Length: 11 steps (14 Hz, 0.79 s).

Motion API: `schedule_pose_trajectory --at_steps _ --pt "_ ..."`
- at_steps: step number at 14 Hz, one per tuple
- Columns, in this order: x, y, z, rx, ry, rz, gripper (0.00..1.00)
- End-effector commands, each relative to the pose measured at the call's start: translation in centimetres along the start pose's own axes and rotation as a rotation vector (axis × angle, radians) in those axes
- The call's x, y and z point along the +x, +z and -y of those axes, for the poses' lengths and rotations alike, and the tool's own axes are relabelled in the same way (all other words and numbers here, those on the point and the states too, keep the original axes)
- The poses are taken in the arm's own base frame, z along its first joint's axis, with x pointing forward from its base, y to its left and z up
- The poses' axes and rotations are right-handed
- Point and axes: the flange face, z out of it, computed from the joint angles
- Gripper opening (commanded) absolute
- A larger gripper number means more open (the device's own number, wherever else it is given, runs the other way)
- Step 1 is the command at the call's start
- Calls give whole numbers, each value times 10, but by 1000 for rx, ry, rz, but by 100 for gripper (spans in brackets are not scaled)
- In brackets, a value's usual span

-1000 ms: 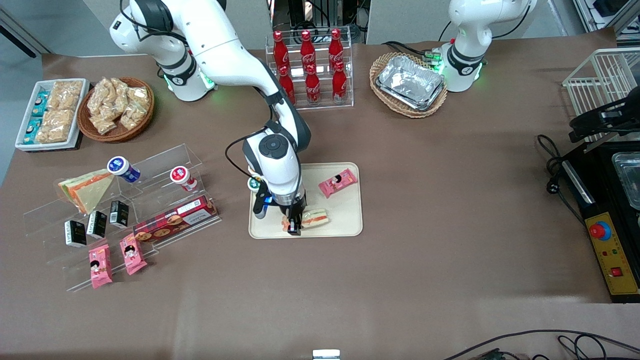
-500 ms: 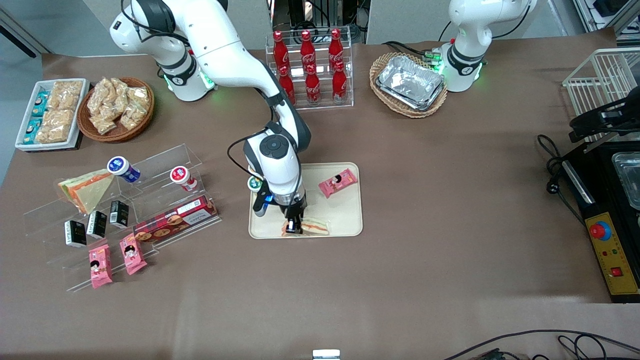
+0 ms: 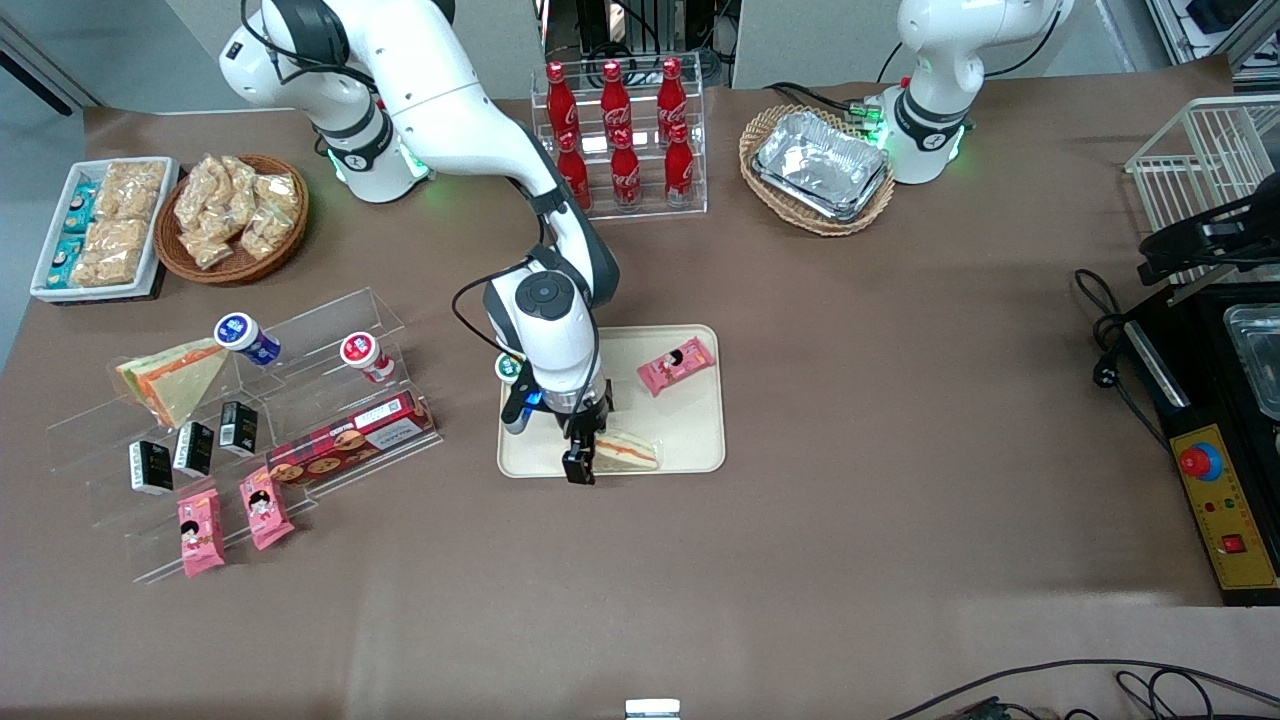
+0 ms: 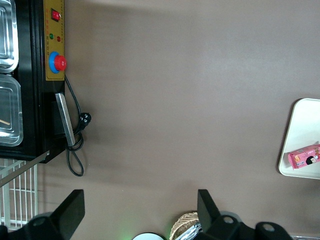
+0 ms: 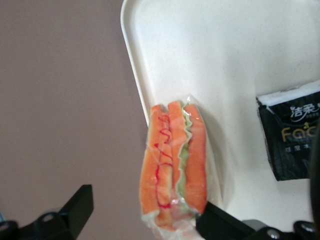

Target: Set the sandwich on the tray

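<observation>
Pincer point(image 3: 580, 462) still low, spread; sandwich point(image 3: 628, 451) part-hidden on tray point(image 3: 690, 420).

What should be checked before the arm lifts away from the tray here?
1. Sandwich on the tray: ok, lying near the rim closest to the front camera.
2. Gripper open: ok, fingers spread on either side of the sandwich.
3. Fingers clear of the wrapper: cannot tell.
4. Sandwich fully inside the rim: cannot tell.
5. Pink snack pack apart from the sandwich: ok.
</observation>
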Motion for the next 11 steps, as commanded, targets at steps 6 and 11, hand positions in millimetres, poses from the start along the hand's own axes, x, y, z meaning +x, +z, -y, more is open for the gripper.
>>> schedule_pose_trajectory --at_steps 6,11 --pt "3 -118 53 -135 -2 -12 100" --pt "68 -213 121 -196 29 21 100"
